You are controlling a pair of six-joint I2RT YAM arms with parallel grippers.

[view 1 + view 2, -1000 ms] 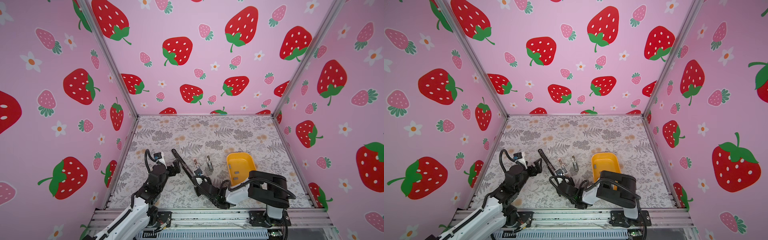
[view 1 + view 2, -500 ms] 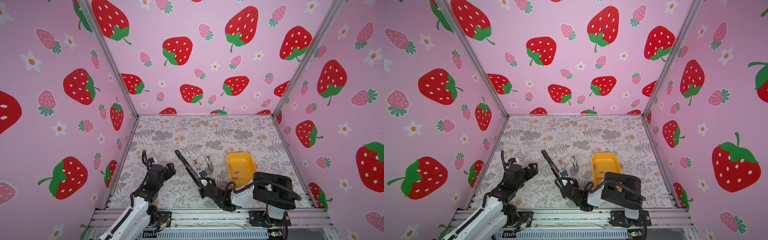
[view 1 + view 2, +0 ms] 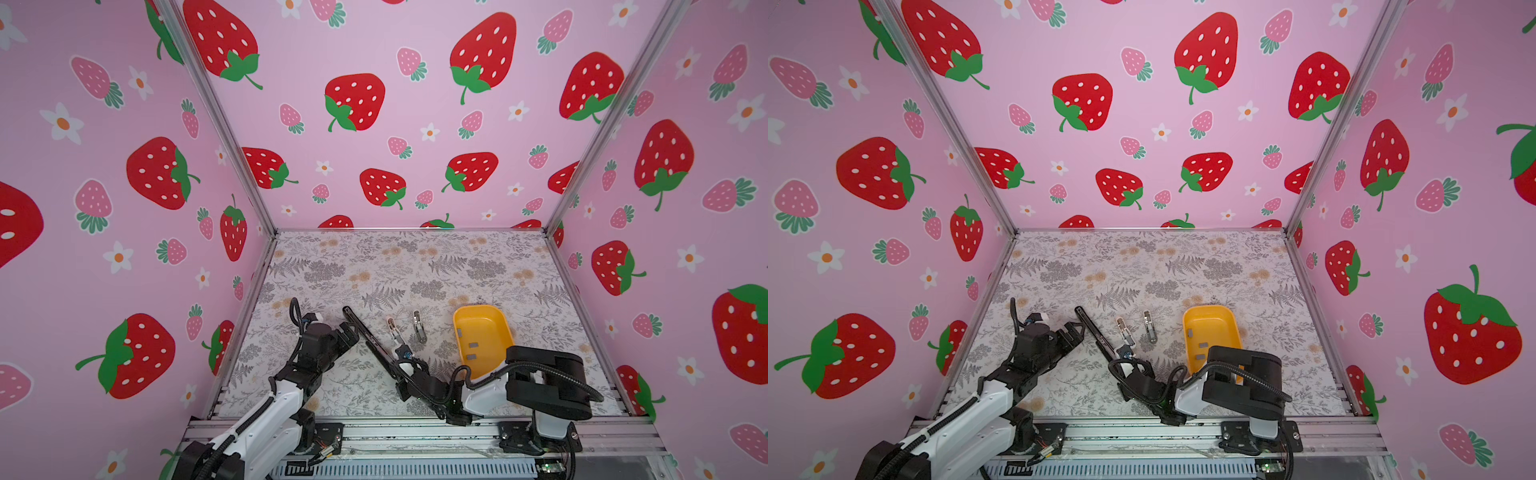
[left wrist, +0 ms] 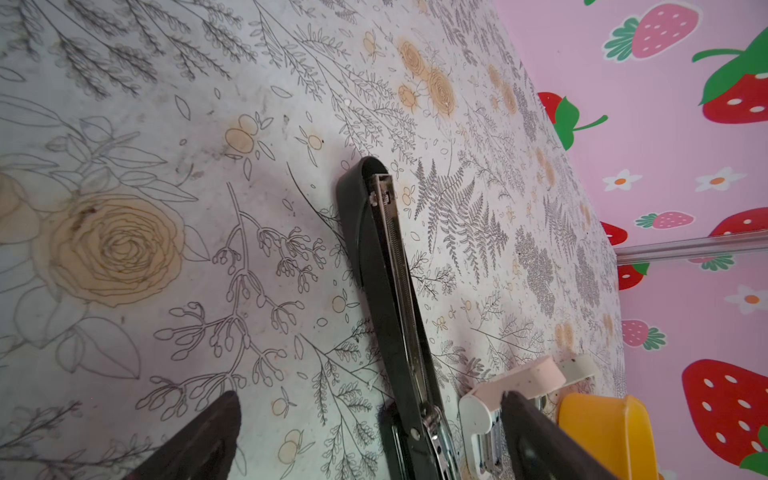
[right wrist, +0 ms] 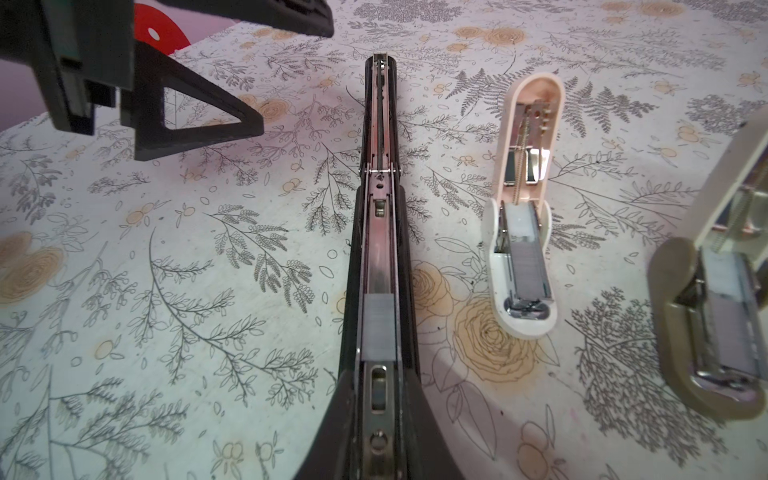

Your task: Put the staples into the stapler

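Closest to me, the right gripper point(image 3: 395, 371) has its jaws narrow, pinched on the near end of the black stapler point(image 3: 368, 337). The stapler lies opened flat and runs off toward 11 o'clock. A grey strip of staples point(image 5: 377, 328) sits in its channel, just ahead of the grip. At the stapler's 9 o'clock the left gripper point(image 3: 351, 333) hovers, jaws wide, holding nothing. Toward 1 o'clock lie a pink stapler point(image 3: 395, 330) and a beige stapler point(image 3: 419, 327), both open. At 2 o'clock is a yellow tray point(image 3: 500, 332) with more staples inside.
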